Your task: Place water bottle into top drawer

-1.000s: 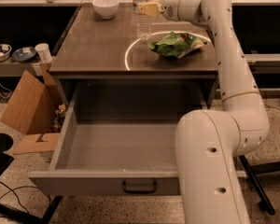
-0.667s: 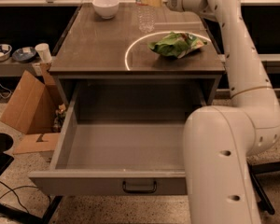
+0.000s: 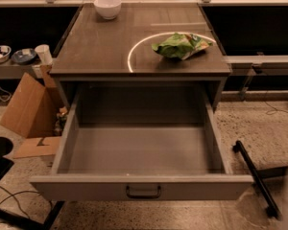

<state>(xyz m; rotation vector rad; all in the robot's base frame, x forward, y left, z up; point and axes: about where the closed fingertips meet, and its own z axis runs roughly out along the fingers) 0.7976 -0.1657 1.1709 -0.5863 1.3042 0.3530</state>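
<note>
The top drawer point(image 3: 86, 188) stands open below the counter point(image 3: 96, 47); you see neither hand nor water bottle, so bearing, axis and hand state cannot be told.

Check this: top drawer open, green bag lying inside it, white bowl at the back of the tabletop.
Wrong on the bag: the camera view shows the green bag lying on the tabletop. The top drawer is open, the white bowl at the back of the tabletop. The pincer is out of view.
</note>
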